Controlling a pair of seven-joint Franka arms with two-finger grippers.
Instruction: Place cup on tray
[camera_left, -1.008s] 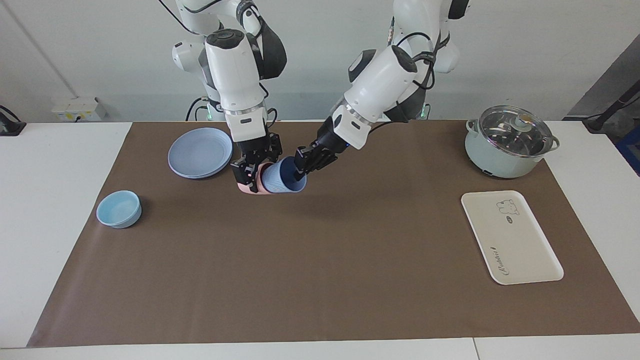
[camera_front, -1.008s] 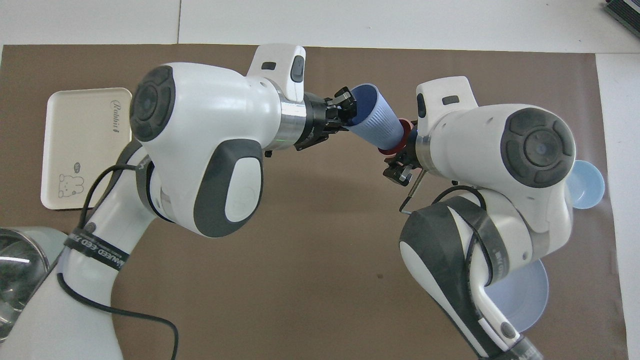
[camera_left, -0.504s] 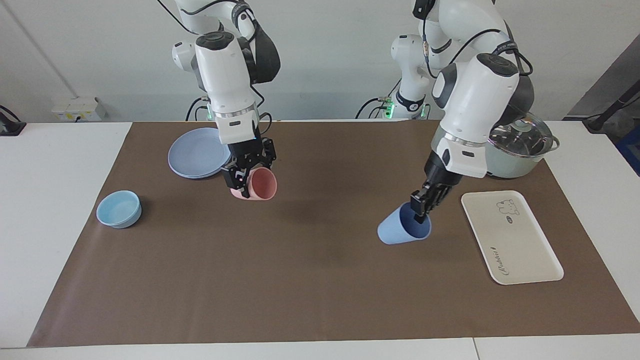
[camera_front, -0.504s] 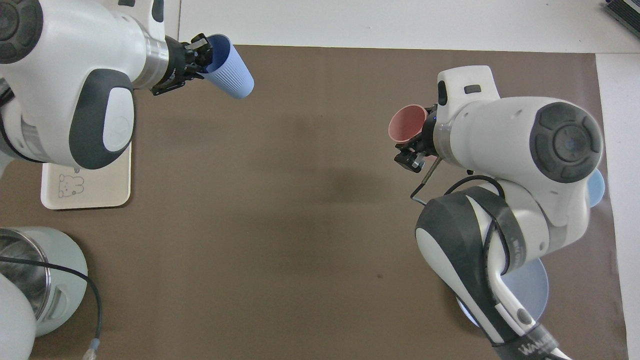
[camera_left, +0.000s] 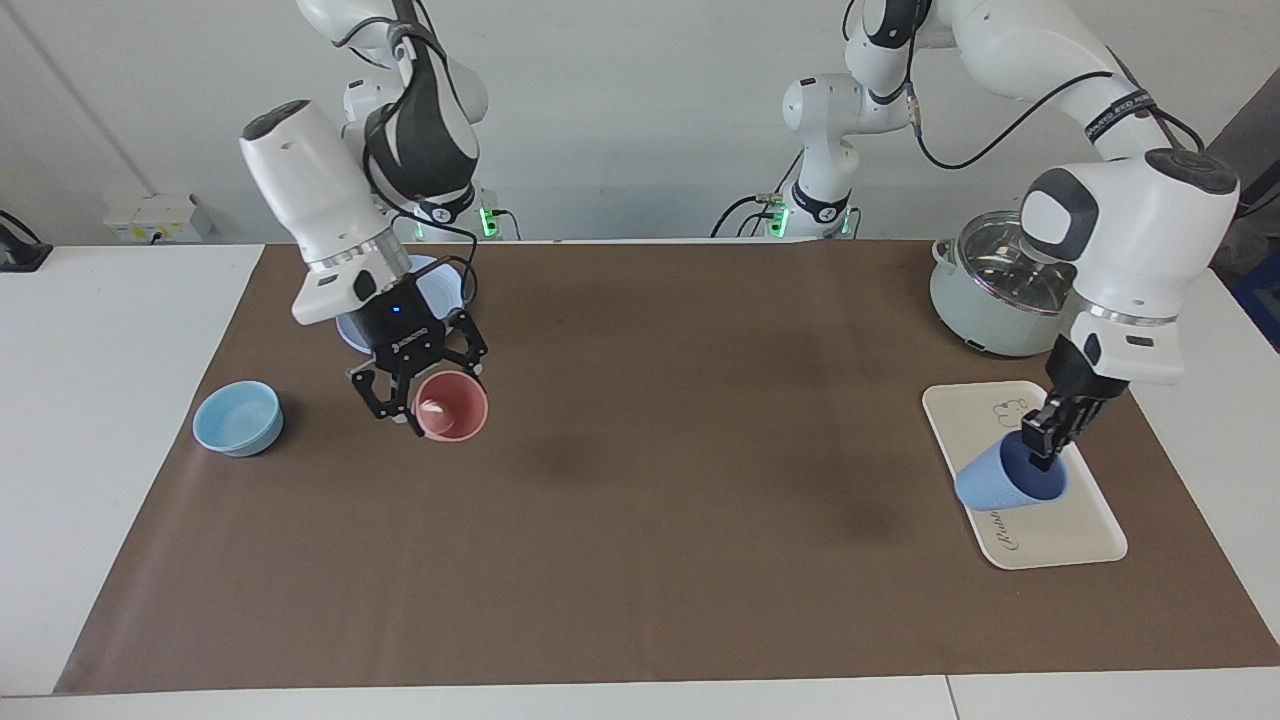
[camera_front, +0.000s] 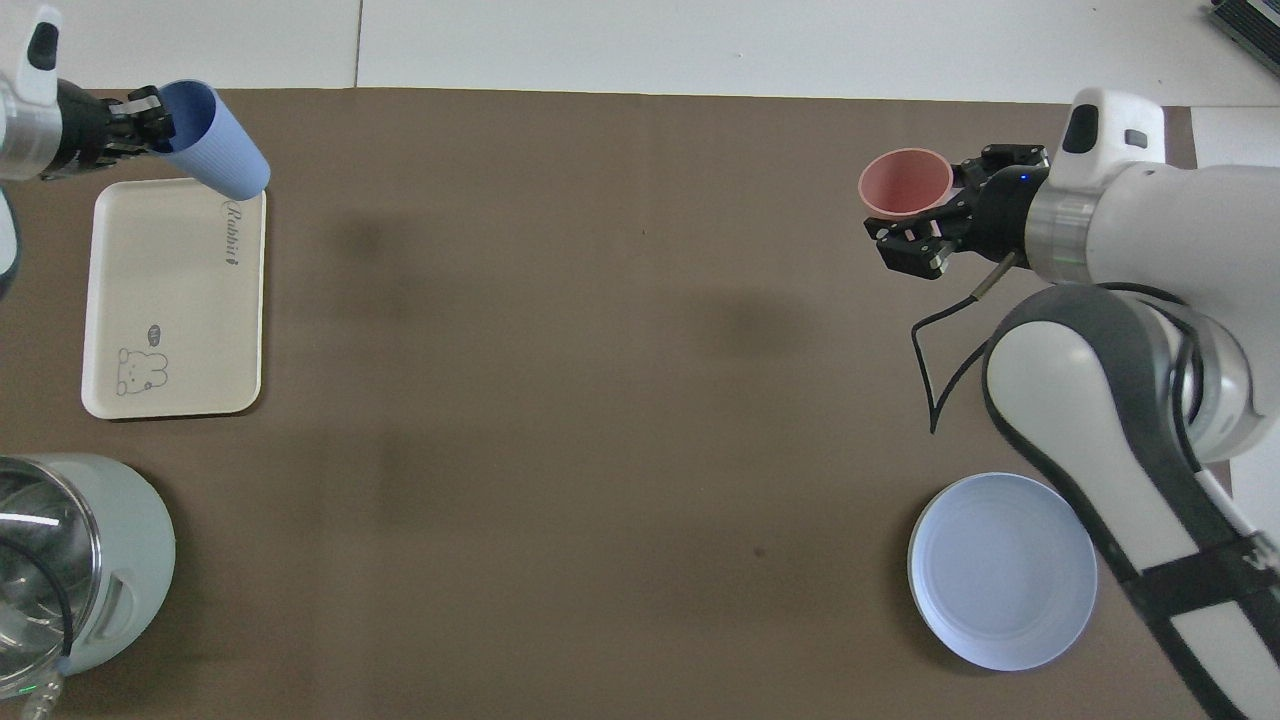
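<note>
The periwinkle-blue cup (camera_left: 1000, 487) hangs tilted in my left gripper (camera_left: 1045, 440), which is shut on its rim. It is well over the cream tray (camera_left: 1060, 540), above the end with the "Rabbit" lettering. Its base does not touch the tray. The overhead view shows the cup (camera_front: 225, 160), the left gripper (camera_front: 140, 110) and the tray (camera_front: 170, 300) at the left arm's end of the table. My right gripper (camera_left: 430, 400) is shut on a salmon-pink tumbler (camera_left: 452, 405) and holds it above the mat; it also shows in the overhead view (camera_front: 925, 215).
A light-blue bowl (camera_left: 238, 417) sits at the right arm's end of the brown mat. A round blue plate (camera_front: 1000, 570) lies near the right arm's base. A pale green pot with a glass lid (camera_left: 990, 300) stands near the tray, closer to the robots.
My left arm pulled the blue cup off the pink tumbler and carried it to the tray at its own end. My right gripper kept the pink tumbler, turned it and shifted toward the bowl.
</note>
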